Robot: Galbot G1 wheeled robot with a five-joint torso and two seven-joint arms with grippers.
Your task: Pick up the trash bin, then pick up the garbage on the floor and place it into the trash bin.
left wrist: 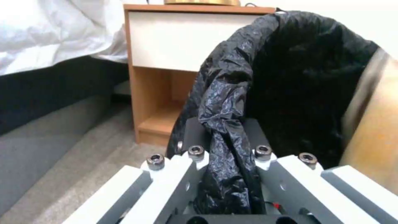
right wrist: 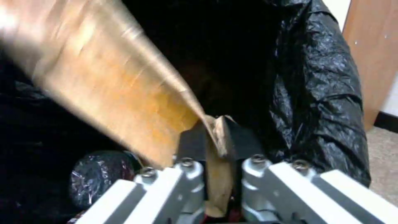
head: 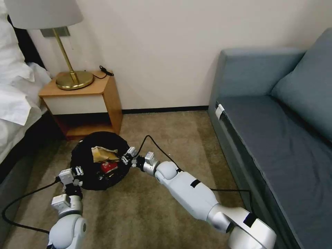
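The trash bin, lined with a crinkly black bag, sits in front of the nightstand on the carpet. My left gripper is at its near rim, and in the left wrist view this gripper is shut on the bag-covered rim. My right gripper reaches over the bin's opening, shut on a tan-gold paper wrapper. In the right wrist view the wrapper fans out from that gripper inside the black bag. A red snack bag lies inside the bin.
A wooden nightstand with a brass lamp stands just behind the bin. The bed is at the left and a grey-blue sofa at the right. Black cables trail over the open carpet.
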